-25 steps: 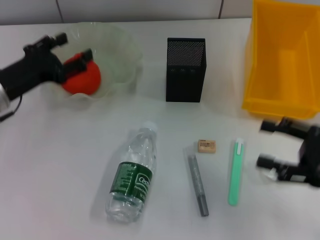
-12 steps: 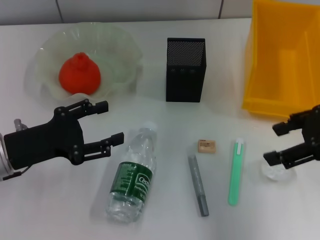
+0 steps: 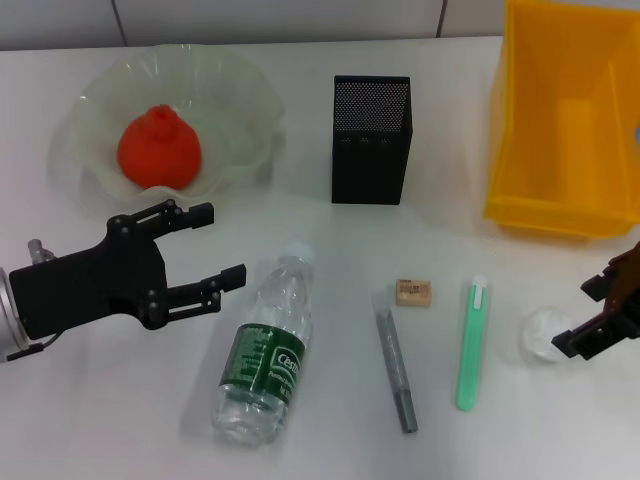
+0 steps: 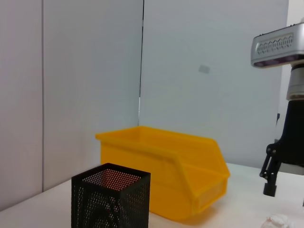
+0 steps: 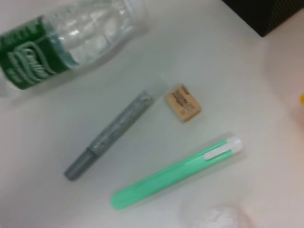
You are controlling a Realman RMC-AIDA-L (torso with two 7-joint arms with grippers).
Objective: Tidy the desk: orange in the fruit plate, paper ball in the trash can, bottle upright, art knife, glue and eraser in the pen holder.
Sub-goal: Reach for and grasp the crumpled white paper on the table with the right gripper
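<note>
Trash can (image 3: 565, 120), yellow, far right, mouth open upward and no paper visible inside; paper ball (image 3: 540, 333) not yet binned, lying on the desk near right, just beside the right gripper (image 3: 603, 315).

Fruit plate (image 3: 240, 110) far left, holding the orange (image 3: 158, 148) near its middle, knob up; orange step judged done, nothing touching the fruit.

Left gripper (image 3: 205, 250) hovering near left, fingers spread wide and gripping nothing, pointed toward the bottle (image 3: 266, 345) and close to its cap end; probably lined up to seize the bottle and stand it, since it lies on its side with cap toward the far side and green label up.

Pen holder (image 3: 371, 140) upright, far centre, between plate and bin; nothing seen sticking out of it, so stationery step judged untouched.

Right gripper at the near right edge, only partly in view; two dark fingers apart with nothing between them, the lower one touching or just short of the paper ball, cannot tell which; likely placed there for a pick toward the bin behind.

Art knife (image 3: 470, 345), green, flat on the desk right of centre; grey glue stick (image 3: 395, 370) to its left, at a slight angle to it; eraser (image 3: 413, 292) small, tan, between their far ends; all three apart from each other, well apart from both grippers.
</note>
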